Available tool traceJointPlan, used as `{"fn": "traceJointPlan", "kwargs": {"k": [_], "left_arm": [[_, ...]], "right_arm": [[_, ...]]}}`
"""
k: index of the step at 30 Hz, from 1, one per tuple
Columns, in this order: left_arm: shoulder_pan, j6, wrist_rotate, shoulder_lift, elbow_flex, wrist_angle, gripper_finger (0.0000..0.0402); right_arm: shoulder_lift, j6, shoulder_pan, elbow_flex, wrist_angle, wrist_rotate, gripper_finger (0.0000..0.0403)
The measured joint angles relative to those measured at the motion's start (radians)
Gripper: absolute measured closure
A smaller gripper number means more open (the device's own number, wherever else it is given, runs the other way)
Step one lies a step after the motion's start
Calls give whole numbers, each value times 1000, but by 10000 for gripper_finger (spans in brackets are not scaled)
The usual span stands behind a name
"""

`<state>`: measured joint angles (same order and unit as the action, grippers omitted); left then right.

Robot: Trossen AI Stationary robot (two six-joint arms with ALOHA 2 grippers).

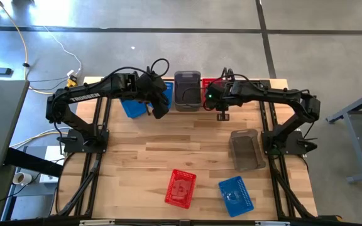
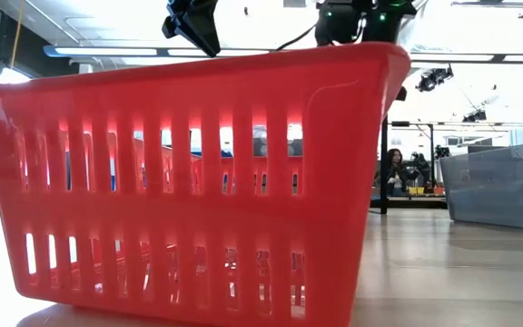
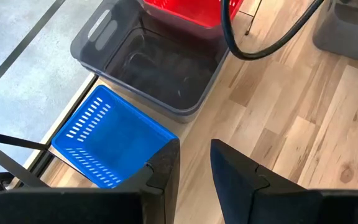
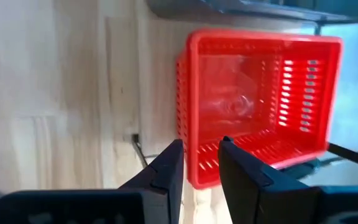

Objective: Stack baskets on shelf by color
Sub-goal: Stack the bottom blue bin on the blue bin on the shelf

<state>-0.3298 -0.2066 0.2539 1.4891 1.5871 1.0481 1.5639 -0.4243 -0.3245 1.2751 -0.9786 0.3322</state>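
Baskets of thin plastic are what we inspect: a red one (image 4: 260, 99) sits at the right end of the narrow pale wood shelf (image 1: 193, 110) on the table's far edge, a smoky grey one (image 1: 187, 90) beside it at the middle, a blue one (image 1: 134, 103) at the left. Three more lie loose on the near table: red (image 1: 181, 188), blue (image 1: 236, 195), grey (image 1: 246, 149).

We judge them light, stiff enough at the rim, flexible and slick on the walls (best taken by a short rim wall).

The right gripper (image 4: 201, 165) hangs just over the shelved red basket's near rim, fingers a narrow gap apart and holding nothing. The left gripper (image 3: 194, 165) hovers near the blue basket, likewise slightly parted and empty.

Shelf uprights and neighbouring baskets crowd the far edge; the table's centre offers open room.
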Motion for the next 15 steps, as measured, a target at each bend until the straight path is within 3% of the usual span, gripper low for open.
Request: {"fn": "traceJointPlan", "kwargs": {"k": [9,15], "left_arm": [[0,-21,-13,0,0,0,321],[14,-46,-46,0,0,10,321]], "right_arm": [[-7,154,33,109,-104,-19,316],[-11,275,45,159,-157,-188,316]]}}
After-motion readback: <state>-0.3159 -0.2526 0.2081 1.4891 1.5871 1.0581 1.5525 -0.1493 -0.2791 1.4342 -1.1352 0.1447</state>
